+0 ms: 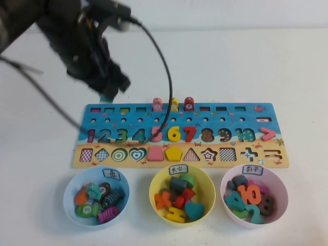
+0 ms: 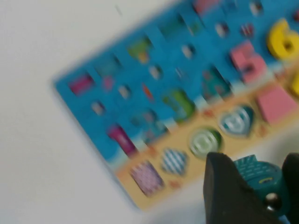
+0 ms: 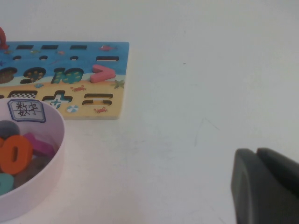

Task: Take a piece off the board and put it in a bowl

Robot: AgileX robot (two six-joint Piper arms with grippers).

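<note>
Left wrist view, left gripper (image 2: 254,184) clamped on the teal piece (image 2: 257,173), raised above the board (image 1: 182,136) near its left end, blue bowl (image 1: 69,202) in front of the board, right gripper (image 3: 266,186) fingers pressed together, off the board's right.

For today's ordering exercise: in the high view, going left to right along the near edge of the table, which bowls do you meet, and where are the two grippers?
Pale blue bowl → yellow bowl → pink bowl. The left gripper hangs above the board's far left end, shut on the teal piece. The right gripper is parked right of the board, shut.
</note>
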